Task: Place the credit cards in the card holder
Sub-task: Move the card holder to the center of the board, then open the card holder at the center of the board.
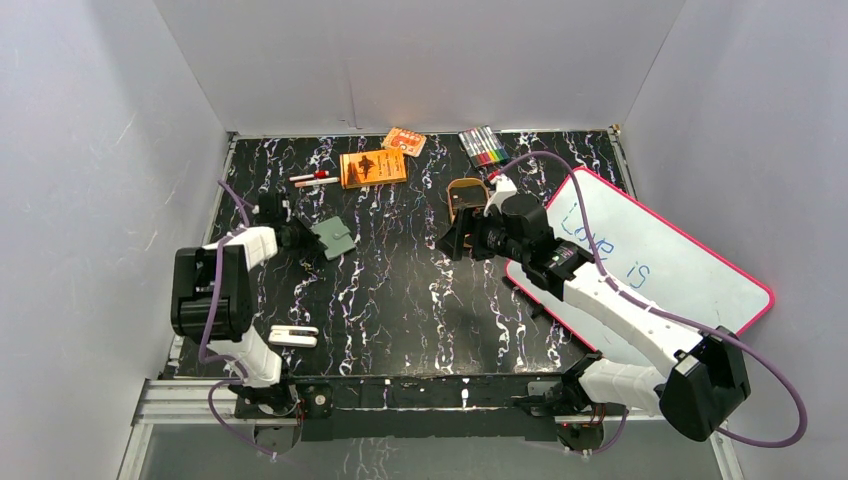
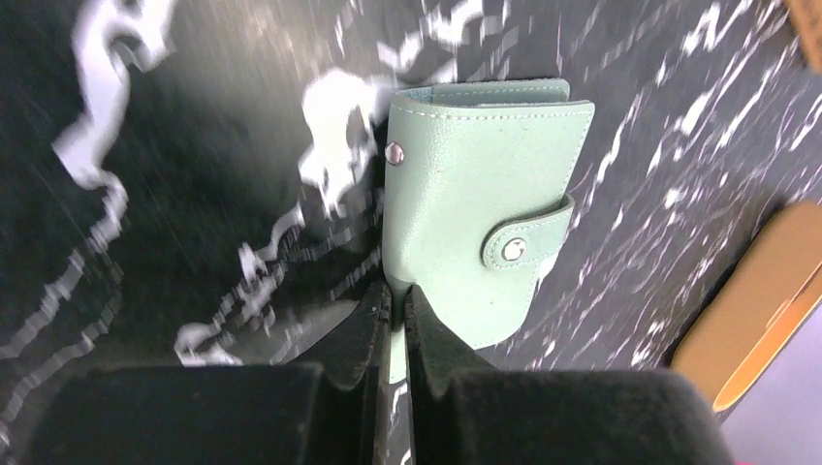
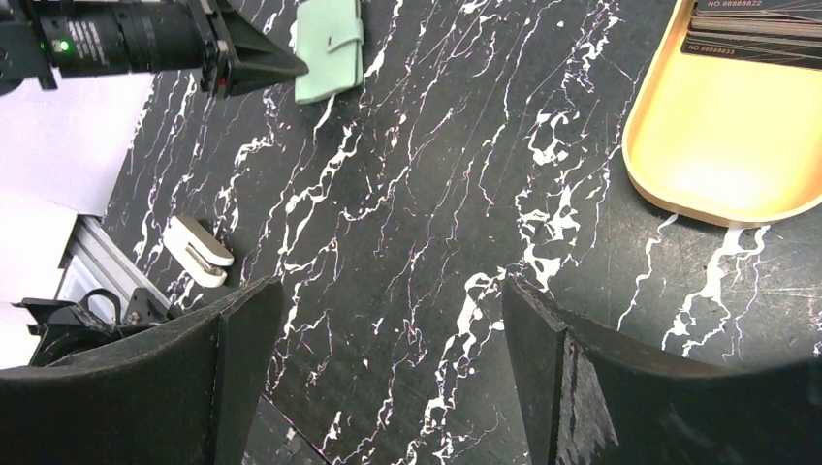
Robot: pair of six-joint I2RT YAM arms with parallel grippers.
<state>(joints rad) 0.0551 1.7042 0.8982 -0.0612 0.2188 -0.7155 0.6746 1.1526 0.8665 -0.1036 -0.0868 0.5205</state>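
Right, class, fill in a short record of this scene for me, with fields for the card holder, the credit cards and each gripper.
card holder: sage-green, folded shut, tab across its front
credit cards: dark stack lying in the golden tin
left gripper: fingers shut on the card holder's edge
right gripper: fingers open, holding nothing, near the golden tin

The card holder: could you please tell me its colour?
Card holder: sage green, best seen in the left wrist view.
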